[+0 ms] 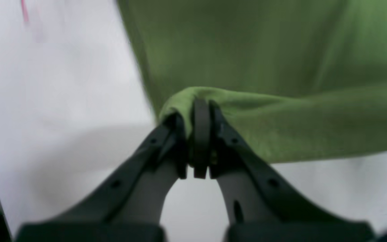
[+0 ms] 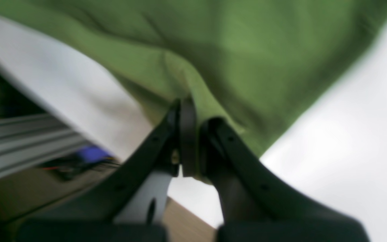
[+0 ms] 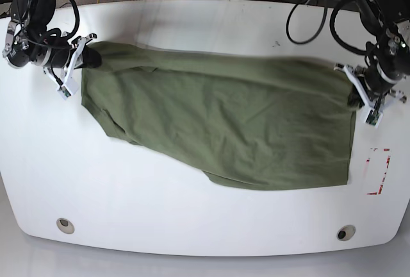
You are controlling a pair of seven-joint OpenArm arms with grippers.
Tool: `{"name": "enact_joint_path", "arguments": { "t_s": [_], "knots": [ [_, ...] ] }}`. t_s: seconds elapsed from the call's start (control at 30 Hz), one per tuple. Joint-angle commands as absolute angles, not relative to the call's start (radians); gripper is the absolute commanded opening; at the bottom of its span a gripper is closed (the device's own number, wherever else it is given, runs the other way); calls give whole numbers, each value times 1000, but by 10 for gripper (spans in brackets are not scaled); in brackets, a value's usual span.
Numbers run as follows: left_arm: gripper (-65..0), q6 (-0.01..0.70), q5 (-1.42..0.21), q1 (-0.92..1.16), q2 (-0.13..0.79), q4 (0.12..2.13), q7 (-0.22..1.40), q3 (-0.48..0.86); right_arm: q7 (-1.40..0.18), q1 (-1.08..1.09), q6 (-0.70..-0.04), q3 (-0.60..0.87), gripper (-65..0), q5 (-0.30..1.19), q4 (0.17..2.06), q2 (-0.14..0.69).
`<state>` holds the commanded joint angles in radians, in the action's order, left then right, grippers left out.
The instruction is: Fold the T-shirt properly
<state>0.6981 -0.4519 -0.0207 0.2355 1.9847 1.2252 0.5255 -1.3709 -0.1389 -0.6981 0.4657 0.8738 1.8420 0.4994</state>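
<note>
The olive-green T-shirt point(image 3: 224, 129) lies across the middle of the white table point(image 3: 192, 219), pulled long from side to side, one far edge drawn taut while the near edge sags in a slanted line with creases near the left of the base view. The right gripper point(image 2: 188, 117) has its jaws pinched tight on a bunched corner of cloth at that end; the left gripper point(image 1: 200, 114) is likewise clamped on a rolled hem at the opposite end, close to a red-marked label point(image 3: 378, 171) on the tabletop. To my eye this is the spreading step: the shirt is stretched, not yet folded. Next, both arms would need to lay it down flat and evenly, keeping the tension level.
</note>
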Motion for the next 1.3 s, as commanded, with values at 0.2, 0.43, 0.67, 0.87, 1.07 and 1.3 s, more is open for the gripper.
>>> {"name": "enact_joint_path", "arguments": {
  "t_s": [0.2, 0.43, 0.67, 0.87, 1.07, 1.3],
  "knots": [
    [-650, 698, -450, -168, 222, 1985, 1224, 490, -1356, -31, -698, 469, -650, 727, 1877, 475],
    [-650, 698, -449, -367, 217, 1975, 1221, 472, -1354, 150, -698, 463, -650, 591, 1882, 478],
    [-650, 698, -409, -550, 216, 1960, 1221, 395, -1354, 341, -698, 426, -650, 513, 1870, 538],
    [-650, 698, -355, -754, 183, 1917, 1221, 340, -1354, 599, -698, 242, -650, 486, 1817, 634],
    [-650, 698, -329, -926, 171, 1900, 1225, 334, -1354, 825, -698, 120, -650, 487, 1774, 713],
    [-650, 698, -318, -1099, 171, 1790, 1224, 332, -1354, 1133, -698, -53, -650, 487, 1669, 734]
  ]
}}
